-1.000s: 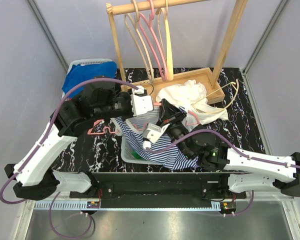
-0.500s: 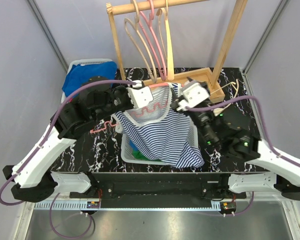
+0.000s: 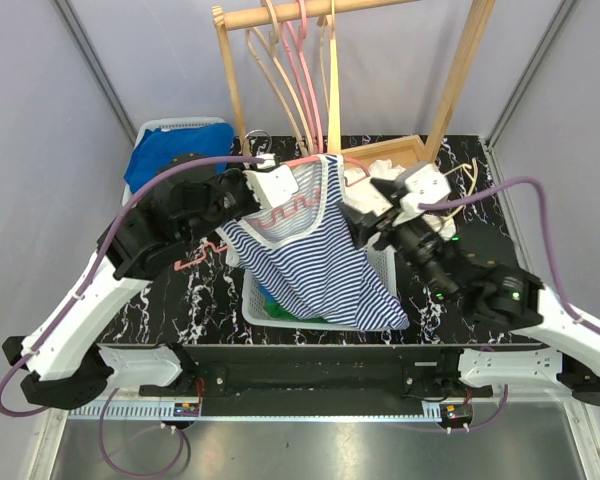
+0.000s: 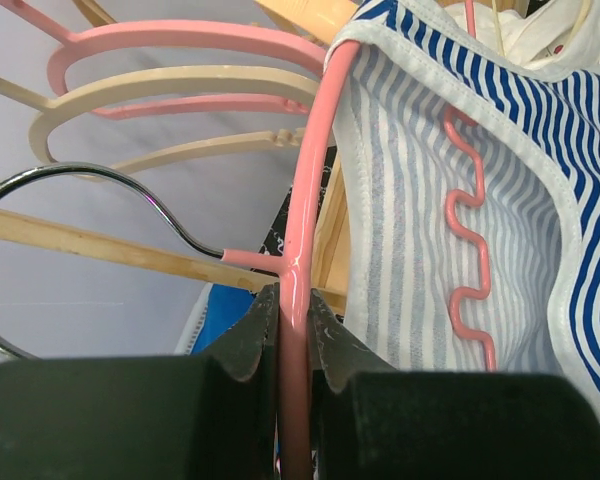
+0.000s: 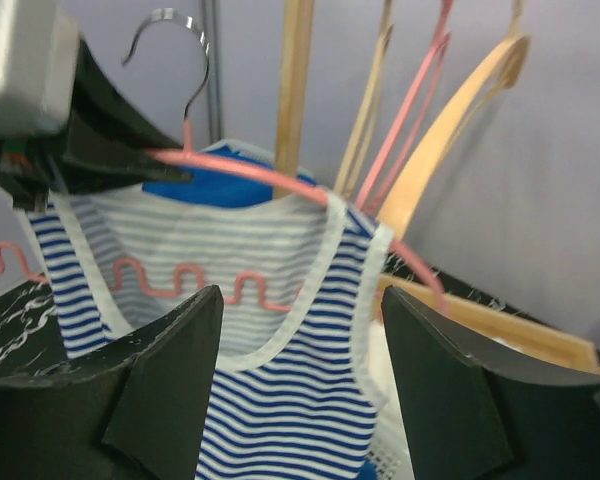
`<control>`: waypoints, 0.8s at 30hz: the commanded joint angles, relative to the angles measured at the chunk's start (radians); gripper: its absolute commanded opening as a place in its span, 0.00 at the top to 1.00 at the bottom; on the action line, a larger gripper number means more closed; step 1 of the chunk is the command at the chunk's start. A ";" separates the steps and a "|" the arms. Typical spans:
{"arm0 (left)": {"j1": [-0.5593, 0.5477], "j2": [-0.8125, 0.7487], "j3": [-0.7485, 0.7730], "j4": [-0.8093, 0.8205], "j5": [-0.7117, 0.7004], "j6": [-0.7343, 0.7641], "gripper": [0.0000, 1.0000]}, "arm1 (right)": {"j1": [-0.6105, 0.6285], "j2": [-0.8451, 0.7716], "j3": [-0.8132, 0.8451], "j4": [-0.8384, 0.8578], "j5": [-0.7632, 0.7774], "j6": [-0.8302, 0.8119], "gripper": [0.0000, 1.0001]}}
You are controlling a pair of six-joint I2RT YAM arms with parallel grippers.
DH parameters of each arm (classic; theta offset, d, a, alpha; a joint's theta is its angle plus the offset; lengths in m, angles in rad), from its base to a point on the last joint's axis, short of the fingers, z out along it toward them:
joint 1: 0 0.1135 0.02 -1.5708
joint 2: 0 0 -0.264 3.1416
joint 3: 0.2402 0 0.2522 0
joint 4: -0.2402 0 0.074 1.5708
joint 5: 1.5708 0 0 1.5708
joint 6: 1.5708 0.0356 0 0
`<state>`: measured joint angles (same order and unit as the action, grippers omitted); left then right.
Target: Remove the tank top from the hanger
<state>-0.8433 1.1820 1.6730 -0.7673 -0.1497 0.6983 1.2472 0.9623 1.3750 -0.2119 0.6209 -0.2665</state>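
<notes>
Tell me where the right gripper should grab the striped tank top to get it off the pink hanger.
Probably the shoulder strap of the tank top farthest from the left gripper, which clamps the pink hanger near its hook. That strap lies over the hanger's free end, facing the right gripper, whose jaws are open; approach head-on.

One blue-and-white striped tank top point(image 3: 325, 260), one pink plastic hanger point(image 4: 298, 200) and two white mesh baskets point(image 3: 255, 300). One wooden clothes rack point(image 3: 454, 90) stands at twelve o'clock; its spare hangers point(image 3: 333, 90) overlap too much to count. One blue cloth point(image 3: 175, 150) lies at ten o'clock. There are two grippers, the left gripper point(image 4: 292, 320) and the right gripper point(image 5: 300, 300).
</notes>
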 commanded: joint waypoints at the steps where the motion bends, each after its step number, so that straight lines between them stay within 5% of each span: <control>1: 0.003 -0.056 0.014 0.086 0.022 -0.026 1.00 | -0.008 0.026 -0.079 0.000 -0.049 0.165 0.27; 24: -0.013 -0.114 -0.027 -0.015 0.145 -0.069 1.00 | -0.212 0.116 -0.096 0.112 -0.300 0.251 0.36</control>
<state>-0.8482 1.0866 1.6253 -0.8463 -0.0296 0.6426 1.0397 1.0458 1.2350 -0.1375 0.4244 -0.0631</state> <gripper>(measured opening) 0.116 0.649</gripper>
